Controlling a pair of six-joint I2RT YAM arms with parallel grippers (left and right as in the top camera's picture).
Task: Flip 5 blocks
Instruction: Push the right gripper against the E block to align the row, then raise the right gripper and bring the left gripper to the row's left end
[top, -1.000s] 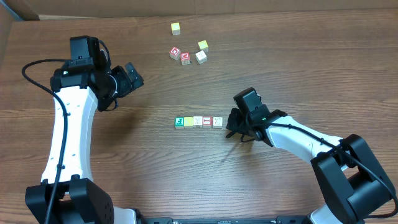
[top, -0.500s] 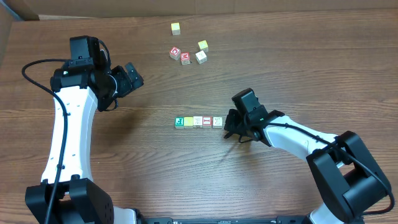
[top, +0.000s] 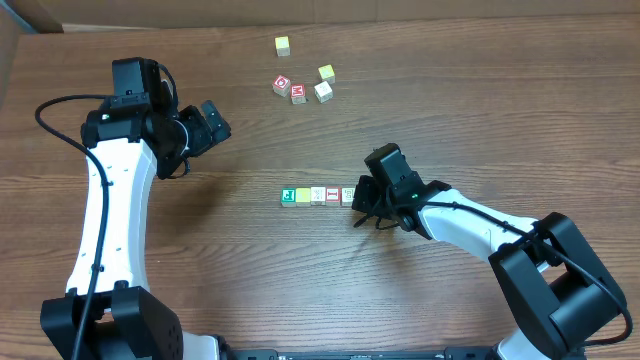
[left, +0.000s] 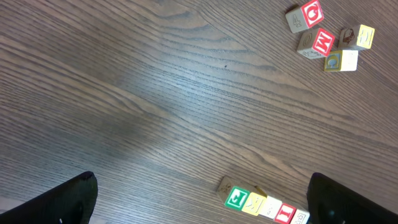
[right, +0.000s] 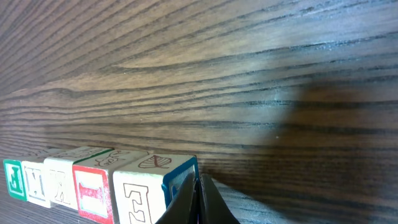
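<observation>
Five blocks lie in a tight row mid-table: green (top: 287, 196), yellow (top: 302, 195), cream (top: 317, 195), red-framed "I" (top: 332, 195) and whitish with a blue side (top: 347, 194). My right gripper (top: 358, 202) is shut, and its joined tips (right: 198, 188) press against the blue side of the whitish block (right: 144, 190) at the right end of the row. Nothing is held between them. My left gripper (top: 214, 121) hangs open high over the left of the table. In the left wrist view the row (left: 254, 203) lies between its spread fingers (left: 74, 199), far below.
A loose cluster sits at the back: a red "D" cube (top: 282, 85), a red "M" cube (top: 298, 94) and two pale cubes (top: 324, 82). A lone pale-yellow cube (top: 283, 45) lies farther back. Brown cardboard lines the table's far edge (top: 200, 12).
My right gripper has slid left along the table until its shut tips meet the right end of the row. The left arm has stayed put.
</observation>
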